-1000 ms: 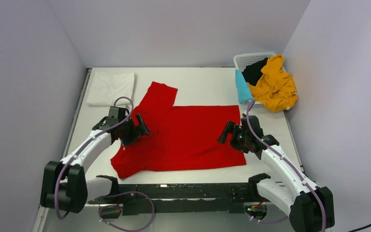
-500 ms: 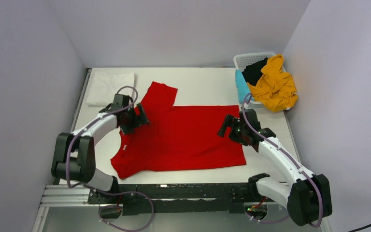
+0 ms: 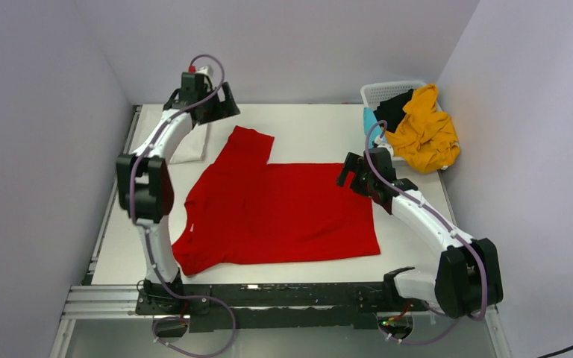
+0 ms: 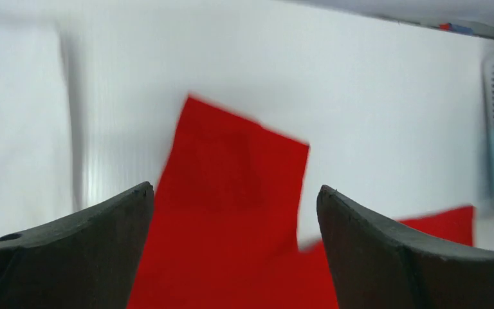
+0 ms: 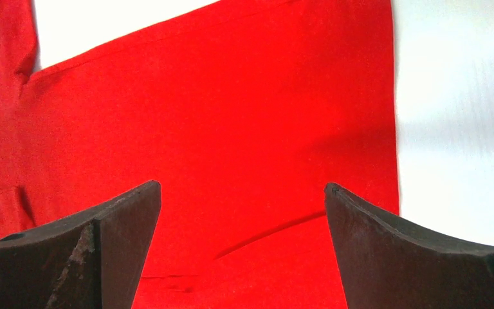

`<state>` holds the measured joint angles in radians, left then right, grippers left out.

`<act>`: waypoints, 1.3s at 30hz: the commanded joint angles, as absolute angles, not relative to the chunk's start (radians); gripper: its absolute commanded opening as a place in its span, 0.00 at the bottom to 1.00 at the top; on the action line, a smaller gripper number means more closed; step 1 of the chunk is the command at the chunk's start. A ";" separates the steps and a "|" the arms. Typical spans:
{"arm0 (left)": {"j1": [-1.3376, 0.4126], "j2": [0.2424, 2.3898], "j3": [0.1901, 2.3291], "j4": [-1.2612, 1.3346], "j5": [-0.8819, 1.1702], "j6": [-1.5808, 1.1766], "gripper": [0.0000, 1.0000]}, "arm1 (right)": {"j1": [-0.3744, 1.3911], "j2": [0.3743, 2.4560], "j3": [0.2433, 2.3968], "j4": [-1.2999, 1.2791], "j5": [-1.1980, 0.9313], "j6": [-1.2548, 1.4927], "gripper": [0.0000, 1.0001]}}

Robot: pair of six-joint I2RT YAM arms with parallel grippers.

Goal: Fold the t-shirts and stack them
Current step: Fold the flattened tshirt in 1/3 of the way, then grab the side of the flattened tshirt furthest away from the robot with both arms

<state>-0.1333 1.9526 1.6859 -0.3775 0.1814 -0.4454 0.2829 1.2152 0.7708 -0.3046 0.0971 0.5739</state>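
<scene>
Hovering high over the far sleeve (image 4: 231, 161), the left gripper (image 4: 235, 190) gapes wide, empty. The red shirt (image 3: 283, 212) lies flat on the table (image 3: 313, 127): light, limp cloth that likely sags and slides, so pinch its edges at sleeve and hem corner. The right gripper (image 5: 243, 187), equally wide and empty, hangs over that hem side.

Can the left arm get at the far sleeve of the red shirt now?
Probably yes: the left fingers hang open, facing the sleeve, with nothing between them.

Bright, even light throughout; left wrist view motion-blurred.
</scene>
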 commanded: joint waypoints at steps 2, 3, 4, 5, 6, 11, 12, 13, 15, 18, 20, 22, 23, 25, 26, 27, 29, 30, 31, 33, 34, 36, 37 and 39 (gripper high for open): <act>-0.171 2.225 2.078 -0.480 0.131 -0.191 0.99 | 0.275 1.288 0.827 -0.270 0.133 0.526 1.00; -0.176 2.260 2.116 -0.456 0.113 -0.160 0.99 | 0.275 1.298 0.826 -0.267 0.131 0.523 1.00; -0.178 2.291 2.160 -0.444 0.099 -0.148 0.99 | 0.274 1.307 0.827 -0.266 0.127 0.519 1.00; -0.178 2.322 2.216 -0.442 0.093 -0.139 0.99 | 0.273 1.321 0.830 -0.268 0.122 0.516 1.00; -0.178 2.346 2.246 -0.436 0.098 -0.128 0.99 | 0.271 1.328 0.831 -0.268 0.119 0.516 1.00; -0.178 2.415 2.231 -0.310 0.082 -0.205 0.99 | 0.267 1.359 0.824 -0.257 0.093 0.521 1.00; -0.178 2.434 2.240 -0.305 0.071 -0.239 1.00 | 0.267 1.362 0.824 -0.258 0.086 0.521 1.00; -0.178 2.454 2.253 -0.306 0.070 -0.274 0.99 | 0.267 1.364 0.823 -0.259 0.082 0.523 1.00; -0.178 2.486 2.263 -0.297 0.100 -0.333 1.00 | 0.266 1.361 0.821 -0.263 0.080 0.522 1.00; -0.179 2.513 2.249 -0.282 0.129 -0.408 0.99 | 0.267 1.341 0.808 -0.262 0.090 0.519 1.00; -0.178 2.523 2.224 -0.263 0.144 -0.439 1.00 | 0.267 1.324 0.800 -0.264 0.097 0.514 1.00; -0.178 2.538 2.223 -0.276 0.160 -0.460 1.00 | 0.266 1.308 0.789 -0.259 0.109 0.511 1.00; -0.177 2.546 2.227 -0.288 0.173 -0.475 1.00 | 0.265 1.301 0.780 -0.252 0.115 0.512 1.00; -0.175 2.556 2.230 -0.308 0.206 -0.487 0.99 | 0.265 1.292 0.769 -0.245 0.121 0.514 1.00; -0.175 2.558 2.230 -0.318 0.227 -0.488 0.99 | 0.265 1.291 0.767 -0.244 0.117 0.513 1.00; -0.175 2.561 2.232 -0.332 0.255 -0.490 0.99 | 0.264 1.290 0.764 -0.242 0.113 0.512 1.00; -0.175 2.566 2.220 -0.363 0.300 -0.505 0.99 | 0.263 1.286 0.761 -0.238 0.106 0.512 1.00; -0.175 2.568 2.206 -0.366 0.329 -0.511 0.99 | 0.264 1.283 0.758 -0.237 0.105 0.511 1.00; -0.177 2.573 2.196 -0.374 0.348 -0.517 0.99 | 0.264 1.281 0.755 -0.235 0.103 0.511 1.00; -0.179 2.587 2.193 -0.398 0.392 -0.511 0.99 | 0.261 1.272 0.747 -0.231 0.101 0.510 1.00; -0.183 2.594 2.200 -0.415 0.407 -0.501 0.99 | 0.262 1.264 0.742 -0.227 0.099 0.510 1.00; -0.189 2.605 2.214 -0.449 0.417 -0.484 0.96 | 0.262 1.256 0.733 -0.222 0.093 0.510 1.00; -0.195 2.607 2.215 -0.459 0.415 -0.472 0.94 | 0.262 1.253 0.731 -0.221 0.094 0.510 1.00; -0.204 2.598 2.212 -0.483 0.380 -0.454 0.86 | 0.262 1.250 0.729 -0.222 0.094 0.512 1.00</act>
<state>-0.1764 2.5610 2.2124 -0.3531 0.3519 -0.4839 0.2668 1.2865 0.7345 -0.2665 0.0952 0.5232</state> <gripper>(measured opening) 0.925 0.997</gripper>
